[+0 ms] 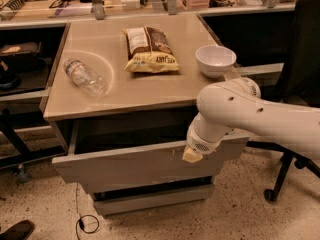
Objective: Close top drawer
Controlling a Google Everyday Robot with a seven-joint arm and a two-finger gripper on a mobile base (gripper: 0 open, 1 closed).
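Observation:
The top drawer [130, 166] is a wide grey box with a flat, scuffed front, pulled partly out from under the beige tabletop [135, 84]. Its dark inside shows behind the front. My white arm reaches in from the right. The gripper [192, 155] is at the arm's end, with a cream-coloured tip against the upper right part of the drawer front. A narrower grey drawer front [152, 199] sits below it.
On the tabletop lie a clear plastic bottle [86, 77], a snack bag [150, 49] and a white bowl [215, 60]. A black office chair [295, 84] stands at the right. A cable [85, 223] and a shoe [17, 230] are on the speckled floor.

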